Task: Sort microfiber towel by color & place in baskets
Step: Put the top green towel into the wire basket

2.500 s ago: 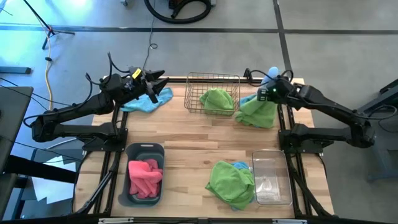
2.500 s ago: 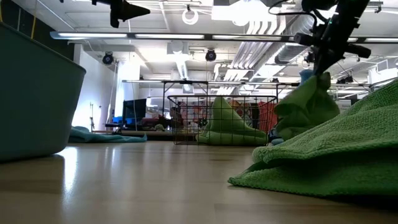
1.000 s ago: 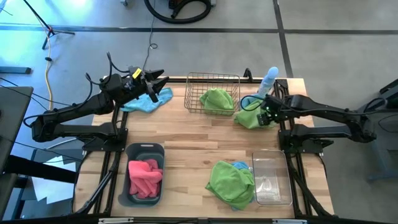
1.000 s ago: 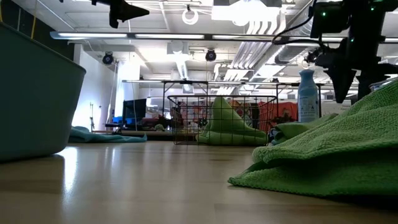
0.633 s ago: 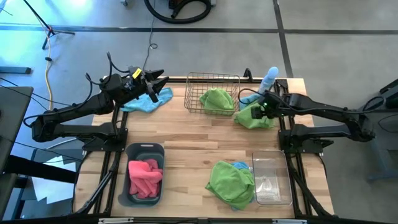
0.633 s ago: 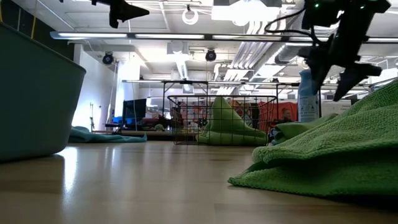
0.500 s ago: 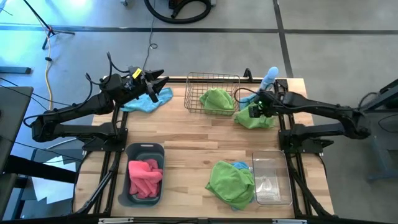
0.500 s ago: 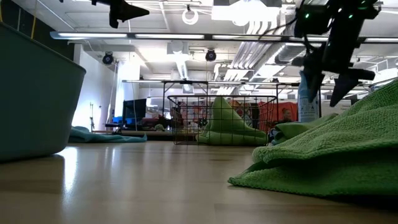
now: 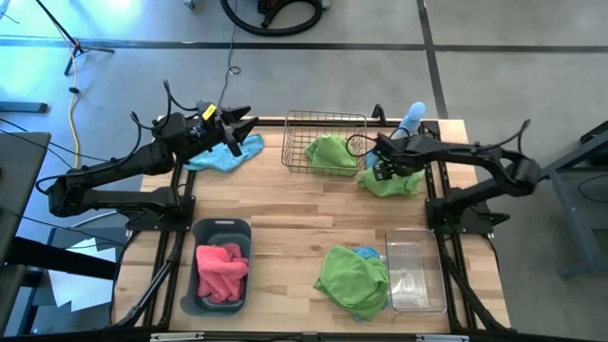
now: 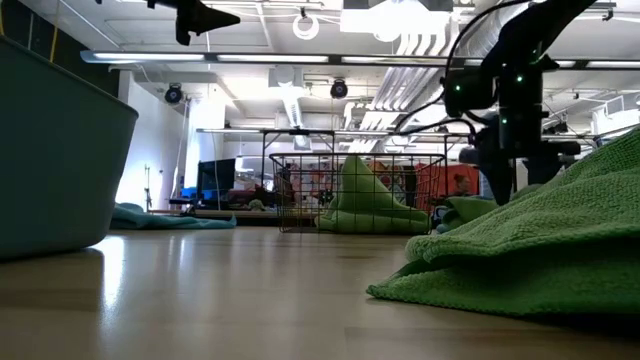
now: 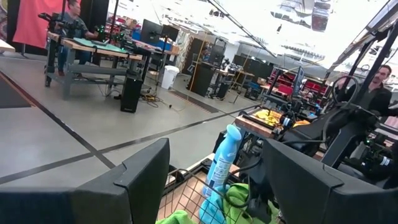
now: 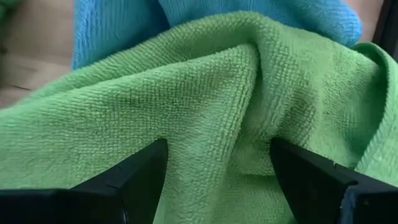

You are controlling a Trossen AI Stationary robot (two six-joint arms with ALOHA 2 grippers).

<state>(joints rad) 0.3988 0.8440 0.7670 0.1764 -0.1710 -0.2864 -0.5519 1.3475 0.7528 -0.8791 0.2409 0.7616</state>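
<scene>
Right gripper (image 9: 381, 169) low over green towel (image 9: 391, 180) just beside wire basket (image 9: 323, 121), jaws spread astride a raised fold, likely lining up a pinch; blue towel (image 12: 186, 18) lies under it. Left gripper (image 9: 243, 126) waits parted above light blue towel (image 9: 220, 157) at far left corner

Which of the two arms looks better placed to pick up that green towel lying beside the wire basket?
The right: the right gripper is open directly over the green towel; the left gripper waits across the table.
</scene>
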